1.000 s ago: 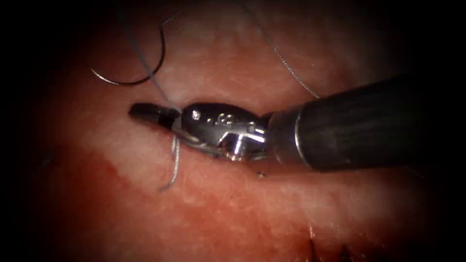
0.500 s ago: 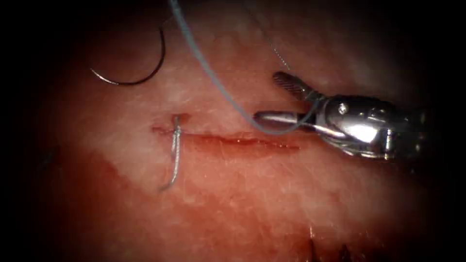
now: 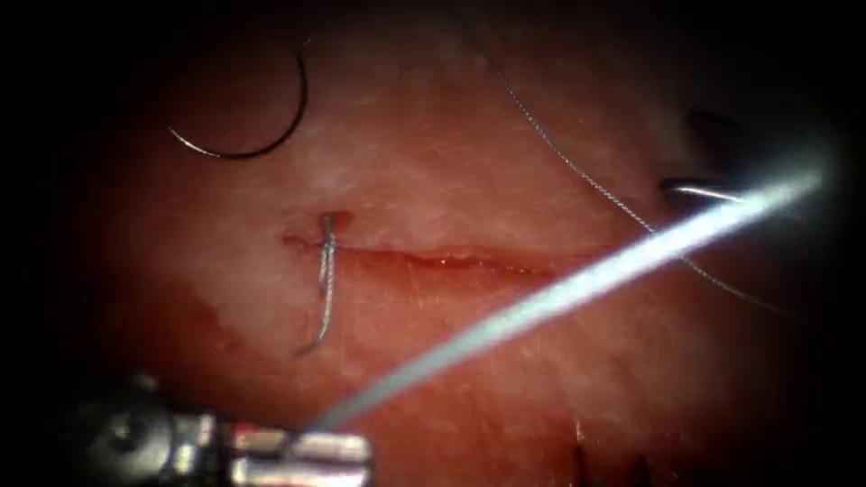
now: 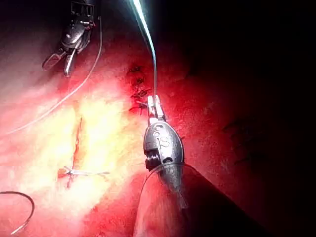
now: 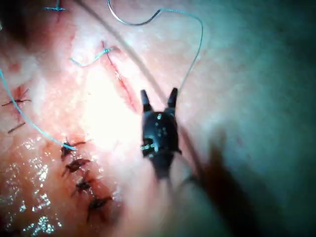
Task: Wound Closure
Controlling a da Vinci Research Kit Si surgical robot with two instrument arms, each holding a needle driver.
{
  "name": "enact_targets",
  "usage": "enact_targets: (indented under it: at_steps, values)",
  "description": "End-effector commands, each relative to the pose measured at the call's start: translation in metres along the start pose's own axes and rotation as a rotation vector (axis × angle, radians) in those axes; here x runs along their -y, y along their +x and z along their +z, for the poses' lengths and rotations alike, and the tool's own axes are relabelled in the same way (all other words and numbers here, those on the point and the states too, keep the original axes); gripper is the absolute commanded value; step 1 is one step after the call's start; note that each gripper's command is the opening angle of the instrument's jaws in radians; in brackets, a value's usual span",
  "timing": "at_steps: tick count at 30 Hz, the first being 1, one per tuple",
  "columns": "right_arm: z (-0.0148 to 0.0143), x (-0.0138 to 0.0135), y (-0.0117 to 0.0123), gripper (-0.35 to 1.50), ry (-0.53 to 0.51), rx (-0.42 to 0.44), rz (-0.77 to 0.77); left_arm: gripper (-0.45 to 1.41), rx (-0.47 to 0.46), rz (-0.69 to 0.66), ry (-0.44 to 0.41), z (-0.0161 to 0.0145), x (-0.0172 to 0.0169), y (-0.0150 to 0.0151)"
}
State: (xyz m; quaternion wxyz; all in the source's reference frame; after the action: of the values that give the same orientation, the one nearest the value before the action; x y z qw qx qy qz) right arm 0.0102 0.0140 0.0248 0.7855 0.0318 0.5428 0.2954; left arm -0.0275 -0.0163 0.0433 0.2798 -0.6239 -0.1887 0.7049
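The curved needle (image 3: 236, 144) lies free on the tissue (image 3: 469, 361), above the left end of the cut (image 3: 433, 260); neither tool holds it. A knotted stitch (image 3: 327, 271) with a short tail crosses the cut's left end. My left tool (image 3: 356, 448) sits below the cut on the left, shut on a pale thread strand (image 3: 577, 289) that slants up to the right. The left wrist view shows that tool (image 4: 157, 106) with the strand (image 4: 150, 49) in its jaws. My right tool (image 3: 695, 155) stands open past the cut's right end, holding nothing, as its own view (image 5: 158, 98) confirms.
A thin thread (image 3: 586, 176) runs from the top down to the right across the tissue. A row of older dark stitches (image 5: 79, 170) lies beside the cut, with red fluid around them. The left wrist view also shows the needle (image 4: 22, 210) and the stitch (image 4: 74, 172).
The right tool, shut at the stitch a second ago, opened and drew back to the right. The strand above the stitch came free. The left tool came in at lower left holding it.
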Motion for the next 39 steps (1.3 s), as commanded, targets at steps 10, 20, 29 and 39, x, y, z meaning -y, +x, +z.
enact_targets:
  at_steps: [10,20,29,39]
  values:
    - [0.0031,0.0027,-0.0011,1.40,0.034,-0.008,-0.004,0.91,0.113,-0.144,0.016,-0.0051,-0.0011,-0.0041]
    - [0.0079,0.0072,-0.0022,1.40,0.102,0.002,-0.026,1.01,0.147,-0.143,0.093,-0.0101,0.0034,-0.0045]
    - [0.0116,0.0110,-0.0027,1.41,0.176,0.013,-0.052,0.81,0.139,-0.133,0.270,-0.0103,0.0097,-0.0077]
    - [0.0127,0.0122,-0.0032,1.41,0.189,0.026,-0.061,0.83,0.105,-0.118,0.279,-0.0031,0.0117,-0.0156]
